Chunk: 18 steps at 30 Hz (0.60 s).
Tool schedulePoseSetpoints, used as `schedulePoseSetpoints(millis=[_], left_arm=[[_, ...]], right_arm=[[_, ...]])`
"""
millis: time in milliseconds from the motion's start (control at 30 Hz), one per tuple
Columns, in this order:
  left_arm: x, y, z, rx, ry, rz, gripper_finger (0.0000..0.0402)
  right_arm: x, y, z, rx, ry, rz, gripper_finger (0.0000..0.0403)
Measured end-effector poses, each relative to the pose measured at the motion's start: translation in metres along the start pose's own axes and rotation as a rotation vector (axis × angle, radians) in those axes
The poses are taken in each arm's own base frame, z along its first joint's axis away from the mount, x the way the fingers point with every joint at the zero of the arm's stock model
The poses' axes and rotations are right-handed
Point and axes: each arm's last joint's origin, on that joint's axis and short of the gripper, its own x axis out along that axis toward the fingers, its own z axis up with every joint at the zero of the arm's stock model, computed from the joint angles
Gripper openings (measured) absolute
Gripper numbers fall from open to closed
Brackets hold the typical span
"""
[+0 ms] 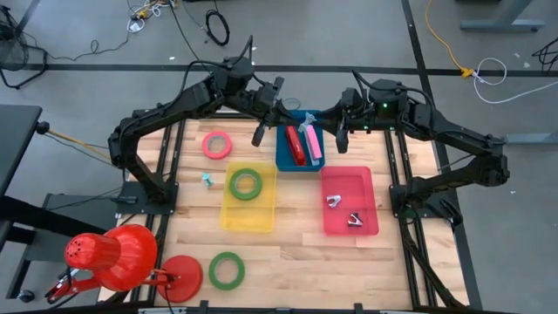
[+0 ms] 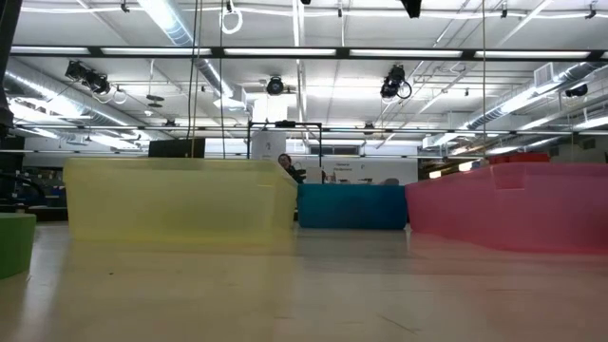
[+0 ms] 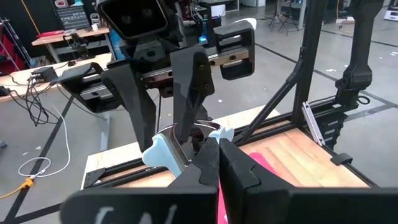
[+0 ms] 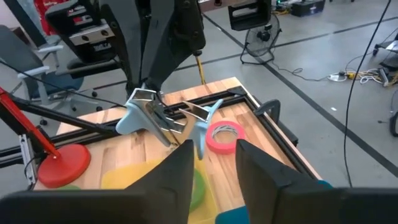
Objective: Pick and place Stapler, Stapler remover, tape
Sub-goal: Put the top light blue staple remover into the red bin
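My left gripper (image 1: 298,122) is shut on a light-blue staple remover (image 4: 146,117) above the far edge of the blue bin (image 1: 281,159). The remover also shows at my left fingertips in the left wrist view (image 3: 163,151). My right gripper (image 4: 214,146) is open and empty, just right of the remover and facing it (image 1: 327,129). A red stapler (image 1: 295,146) and a pink stapler (image 1: 312,144) lie in the blue bin. A pink tape roll (image 1: 216,144) lies flat on the table. A green tape roll (image 1: 246,183) lies in the yellow tray (image 1: 228,214). My left gripper pinches the staple remover between its two fingers near its upper middle (image 4: 147,99), between the two blue wings. The fingers reach it nearly level from the left. The remover sticks out ahead of the fingertips, clear of the bin, its metal claws (image 4: 169,123) lower. The fingertips hide the exact contact.
The pink tray (image 1: 370,187) holds two staple removers (image 1: 335,201) (image 1: 356,218). A small blue remover (image 1: 207,180) lies left of the yellow tray. A green tape roll (image 1: 227,270), a red cone-shaped thing (image 1: 113,255) and a red disc (image 1: 179,279) sit near the front left.
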Motion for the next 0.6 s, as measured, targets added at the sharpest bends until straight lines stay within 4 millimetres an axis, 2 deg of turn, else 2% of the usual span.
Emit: schedulePoseSetpoints(millis=[433, 600], left_arm=[[0.0001, 0.0, -0.0003, 0.001, 0.002, 0.001, 0.0], [0.0001, 0.0, -0.0005, 0.001, 0.003, 0.001, 0.0001]], right_arm=[[0.0, 0.0001, 0.0001, 0.001, -0.001, 0.002, 0.0016], [0.0, 0.0002, 0.0001, 0.001, -0.001, 0.002, 0.0004]])
